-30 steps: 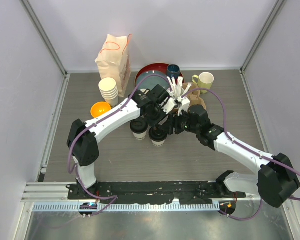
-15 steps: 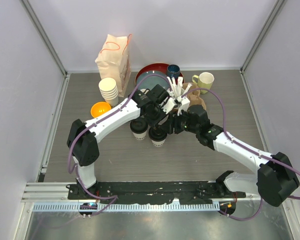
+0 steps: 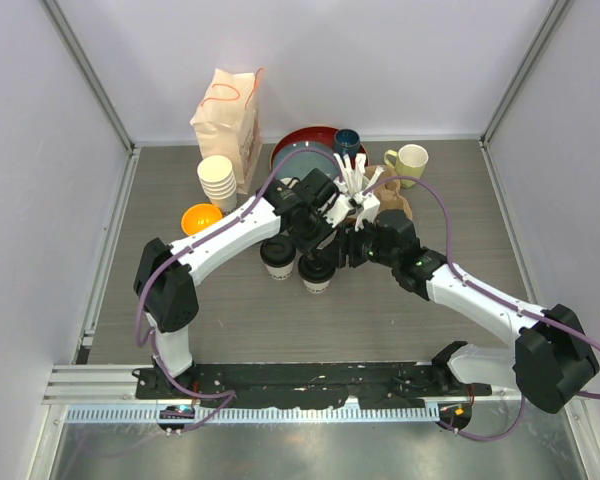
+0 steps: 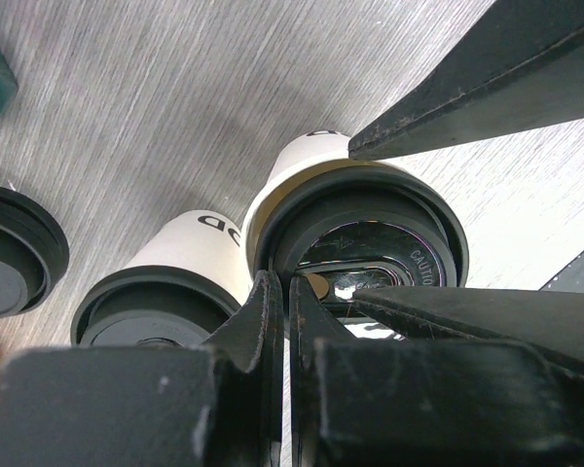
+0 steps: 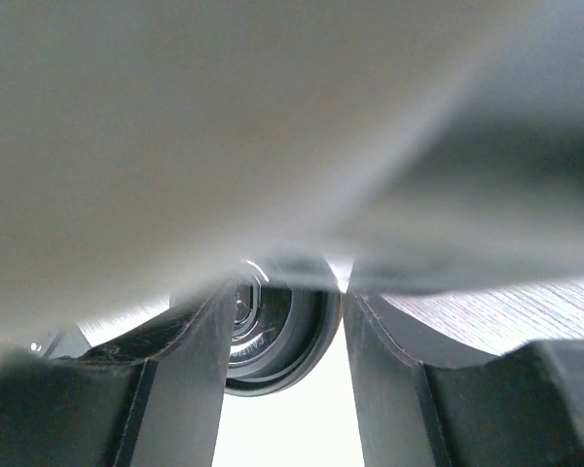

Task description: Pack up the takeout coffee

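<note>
Table (image 3: 410, 320): grey, brushed surface; carries everything listed below.
Paper bag (image 3: 225, 115): upright, well beyond the left gripper and off to its left, at the far edge.
Red dish (image 3: 290, 142): just beyond both grippers, on the far side.
Stack of paper cups (image 3: 216, 178): white, no lids, well to the left of the left gripper, near the paper bag.
First coffee cup (image 4: 370, 238): cream wall, black sip lid on, upright on the table. It stands just below the right gripper's two fingers and directly under the left gripper's tips.
Second coffee cup (image 4: 175, 258): same make, lid on, upright. It is just beside the first, outside the right gripper's span and to one side of the left gripper's tips.
Yellow-green mug (image 3: 413, 158): beyond the right gripper and to its right, apart from it.
Teal mug (image 3: 347, 140): beyond both grippers, at the red dish's edge.
Orange bowl (image 3: 200, 218): well to the left of the left gripper.
Right gripper (image 5: 285, 292): fingers apart, just above the first cup's lid, near its rim. Whether they press on it cannot be told.
Left gripper (image 4: 282, 282): fingers together with nothing between them, tips at the lid rim of the first cup.
</note>
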{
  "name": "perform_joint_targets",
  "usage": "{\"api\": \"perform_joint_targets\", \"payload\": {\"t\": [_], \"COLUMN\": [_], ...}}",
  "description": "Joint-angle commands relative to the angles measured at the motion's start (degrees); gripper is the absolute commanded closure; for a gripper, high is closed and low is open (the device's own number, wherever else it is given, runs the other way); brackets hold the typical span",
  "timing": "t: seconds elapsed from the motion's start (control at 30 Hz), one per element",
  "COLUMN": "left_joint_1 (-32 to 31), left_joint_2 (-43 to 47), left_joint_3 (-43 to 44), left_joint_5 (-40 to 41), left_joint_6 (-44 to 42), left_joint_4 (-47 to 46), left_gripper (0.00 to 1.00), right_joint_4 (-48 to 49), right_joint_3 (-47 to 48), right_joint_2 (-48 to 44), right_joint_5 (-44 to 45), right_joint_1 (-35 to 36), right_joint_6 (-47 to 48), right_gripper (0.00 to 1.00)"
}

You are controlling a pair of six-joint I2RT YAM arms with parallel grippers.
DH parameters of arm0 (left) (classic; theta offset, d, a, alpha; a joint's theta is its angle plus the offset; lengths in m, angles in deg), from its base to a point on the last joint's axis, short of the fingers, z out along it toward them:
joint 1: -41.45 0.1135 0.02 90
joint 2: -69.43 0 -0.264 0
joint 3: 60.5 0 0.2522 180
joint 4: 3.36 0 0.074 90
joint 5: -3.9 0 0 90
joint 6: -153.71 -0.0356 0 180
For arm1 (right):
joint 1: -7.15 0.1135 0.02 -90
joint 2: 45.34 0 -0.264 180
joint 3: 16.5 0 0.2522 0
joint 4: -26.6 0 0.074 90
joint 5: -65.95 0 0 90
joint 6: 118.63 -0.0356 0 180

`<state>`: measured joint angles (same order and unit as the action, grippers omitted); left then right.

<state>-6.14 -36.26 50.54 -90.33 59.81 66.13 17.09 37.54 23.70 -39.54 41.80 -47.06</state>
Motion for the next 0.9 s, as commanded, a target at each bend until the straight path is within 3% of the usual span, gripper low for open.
{"api": "perform_joint_targets", "payload": {"t": [0.0, 0.87], "left_joint_1": [0.0, 0.1], "left_joint_2": [1.2, 0.2], "left_joint_3": [4.2, 3.0], "left_joint_5": [-2.7, -0.2], "left_joint_6": [1.1, 0.0], "left_joint_4": [-5.1, -6.2], "left_gripper": [1.00, 1.00], "right_joint_4": [-2.3, -2.1], "right_joint_3": [-0.4, -0.6], "right_joint_2": [0.8, 1.4], "right_joint_5": [-0.3, -1.2], "right_joint_1": [0.9, 0.9], "right_joint_6": [-0.2, 0.1], "right_gripper": [0.47, 0.47]}}
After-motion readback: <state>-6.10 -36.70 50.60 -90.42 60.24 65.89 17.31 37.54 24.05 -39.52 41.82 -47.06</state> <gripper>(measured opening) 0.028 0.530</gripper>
